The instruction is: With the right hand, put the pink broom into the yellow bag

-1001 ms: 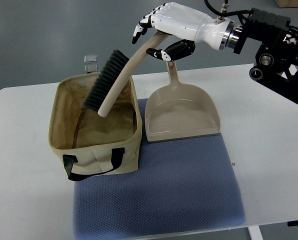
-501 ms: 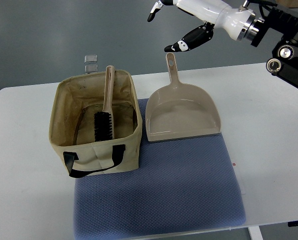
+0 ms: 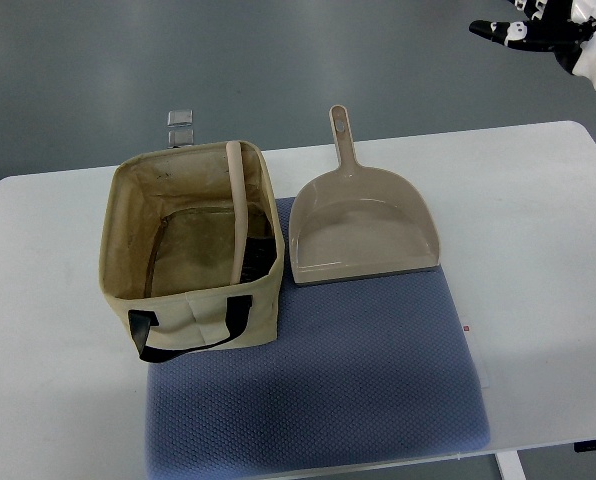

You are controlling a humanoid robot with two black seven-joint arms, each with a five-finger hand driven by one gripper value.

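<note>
One hand is in view: the right hand (image 3: pixel 538 28) sits at the upper right corner of the top view, high above the far edge of the desk (image 3: pixel 538 250) and well apart from everything on it. Its dark-tipped fingers (image 3: pixel 493 29) are extended and spread, grasping nothing. Only part of the hand is inside the picture.

Pink broom (image 3: pixel 244 215) is inside the yellow bag (image 3: pixel 193 310). Its pale handle leans against the bag's far rim near the right wall, and the dark bristle head lies low in the bag along that same wall. The bag stands upright and open on the desk, its right lower part resting on the blue mat (image 3: pixel 318 390). A black strap (image 3: pixel 188 325) hangs across the bag's near face.

Beside the bag to its right lies a beige dustpan (image 3: pixel 363 225), flat, with its handle pointing away from the robot and its front edge on the mat. Bag and dustpan are just beside each other; whether they touch cannot be determined.

A small clear item (image 3: pixel 181 124) sits behind the bag at the desk's far edge; its nature cannot be determined.
</note>
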